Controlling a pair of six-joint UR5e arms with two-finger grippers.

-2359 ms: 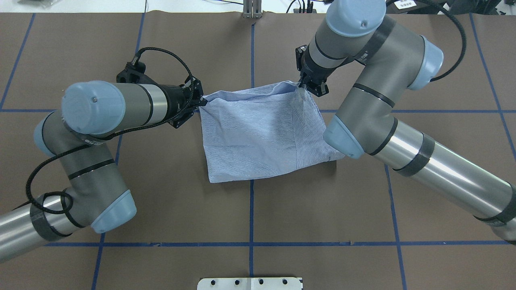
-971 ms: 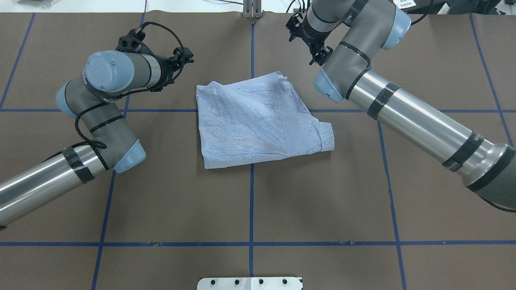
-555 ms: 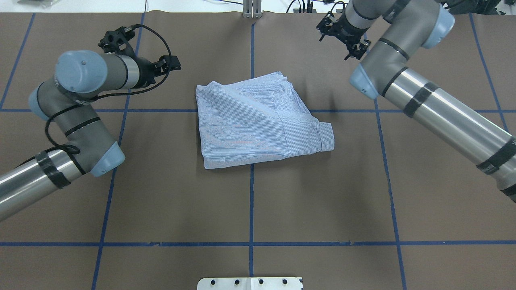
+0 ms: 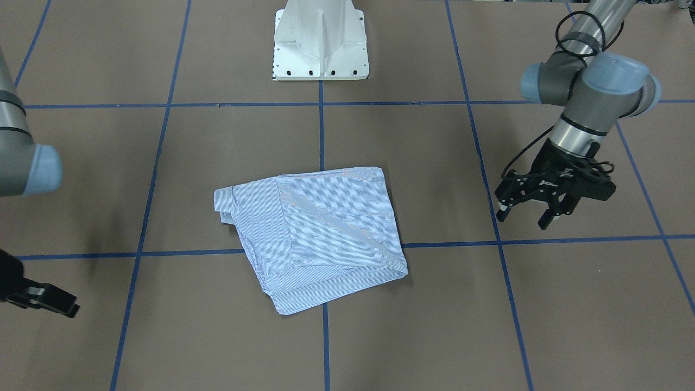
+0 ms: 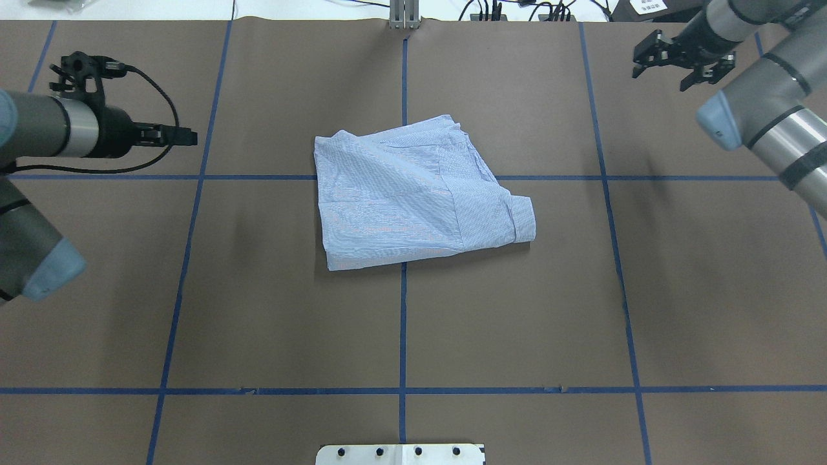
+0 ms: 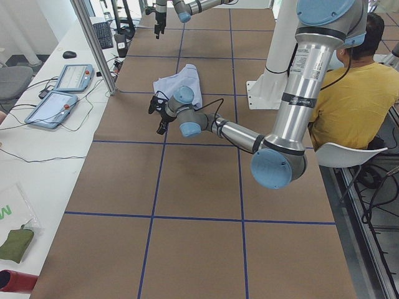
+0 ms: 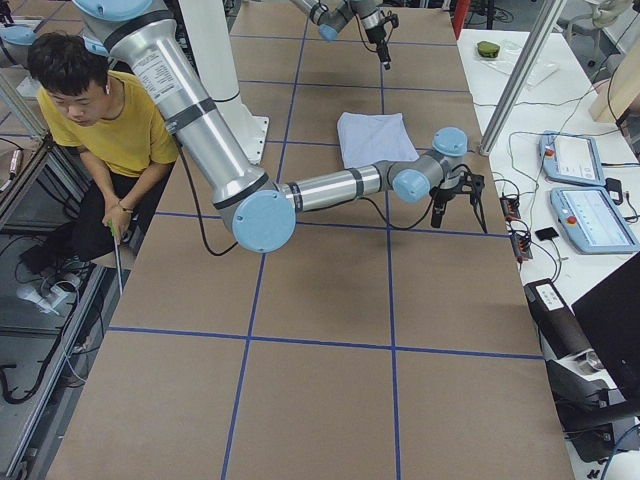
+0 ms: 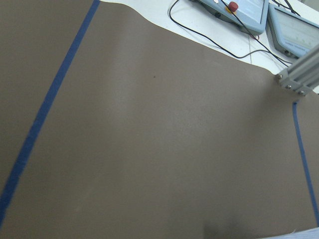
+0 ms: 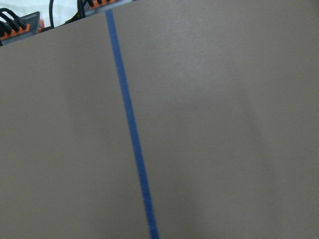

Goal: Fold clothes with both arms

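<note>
1. Judging by the front-facing view, the fold looks finished: the shirt (image 4: 320,233) lies mid-table as a compact, slightly skewed packet, and the left gripper (image 4: 524,217) hangs well apart from it, fingers spread and empty. Any parking move should run high and wide so nothing drags the cloth.
2. Overhead, the right gripper (image 5: 660,77) stands open near the far corner, also empty. The shirt shows fine stripes, soft rumpled layers and one diagonal flap edge on a matte brown table cover (image 5: 258,310) crossed by blue tape lines (image 5: 402,323).
3. Side views: the shirt sits well apart from either gripper, untouched.
4. Wrist views: mostly bare cover and tape.
</note>
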